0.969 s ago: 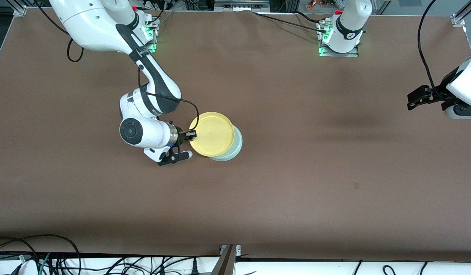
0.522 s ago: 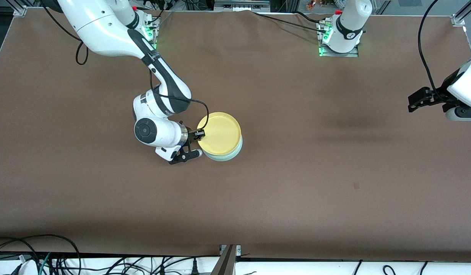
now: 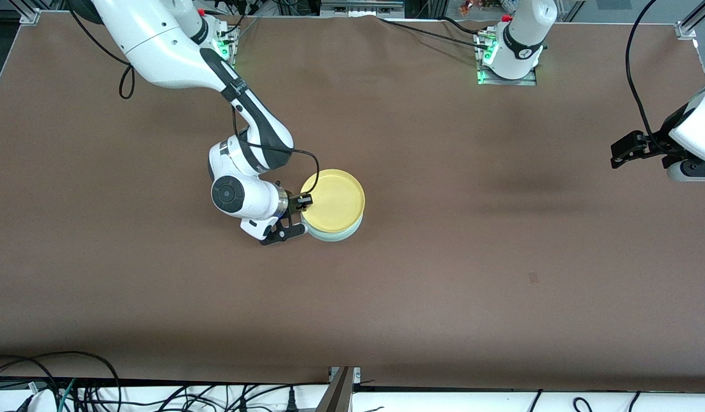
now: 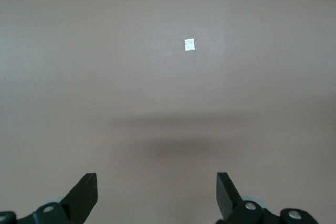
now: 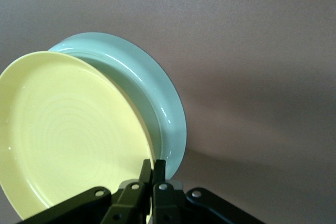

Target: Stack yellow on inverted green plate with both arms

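Note:
The yellow plate (image 3: 335,200) is held hollow side up at its rim by my right gripper (image 3: 305,201), whose jaws are shut on the edge toward the right arm's end. It sits almost squarely over the pale green plate (image 3: 342,234), which lies on the table and shows only a thin crescent. In the right wrist view the yellow plate (image 5: 68,129) overlaps the green plate (image 5: 157,103), with the right gripper (image 5: 152,169) pinching the yellow rim. I cannot tell whether the two plates touch. My left gripper (image 3: 617,154) waits open at the left arm's end; in its wrist view the left gripper (image 4: 157,184) frames only bare table.
The brown table (image 3: 444,257) is wide around the plates. A small white scrap (image 4: 189,44) lies on it below the left gripper. Cables (image 3: 72,383) run along the edge nearest the front camera. The two arm bases (image 3: 507,63) stand along the opposite edge.
My right gripper has carried the yellow plate toward the left arm's end, from partly overlapping the green plate to almost covering it. The left arm has hardly moved.

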Tool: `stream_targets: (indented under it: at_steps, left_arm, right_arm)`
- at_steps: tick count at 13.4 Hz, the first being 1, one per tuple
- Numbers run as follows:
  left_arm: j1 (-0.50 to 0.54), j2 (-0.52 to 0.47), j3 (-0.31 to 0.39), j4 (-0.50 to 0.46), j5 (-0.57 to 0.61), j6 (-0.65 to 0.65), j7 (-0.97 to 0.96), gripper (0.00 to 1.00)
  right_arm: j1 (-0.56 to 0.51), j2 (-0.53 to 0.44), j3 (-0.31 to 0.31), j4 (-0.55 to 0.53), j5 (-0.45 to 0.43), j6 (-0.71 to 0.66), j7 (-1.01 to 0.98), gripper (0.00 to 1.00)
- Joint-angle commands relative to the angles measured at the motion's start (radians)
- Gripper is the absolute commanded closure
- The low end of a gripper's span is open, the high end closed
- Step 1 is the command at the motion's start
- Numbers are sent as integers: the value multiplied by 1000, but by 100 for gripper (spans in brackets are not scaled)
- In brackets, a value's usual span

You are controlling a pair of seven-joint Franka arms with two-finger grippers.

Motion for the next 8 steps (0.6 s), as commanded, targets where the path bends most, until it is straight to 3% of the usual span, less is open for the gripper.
stream_targets:
  at_steps: [1,2,3,5,8]
  left_arm:
    - [3,14,1,29,-17,-9,12,0]
    - [3,14,1,29,-16,-9,12,0]
    - [2,14,1,30,-14,-9,12,0]
    - [0,15,1,30,-13,-7,11,0]
    - [-1,14,1,30,-11,-7,11,0]
  right_arm:
    - [7,-3,-5,-8,-9,11,-8,88]
    - [2,-3,-7,-8,-9,11,-6,40]
    - [1,-7,-7,-6,-10,11,-9,0]
    - [-4,-22,-8,0,-9,5,-9,0]
    - [-4,-112,-59,7,-10,-78,-2,0]
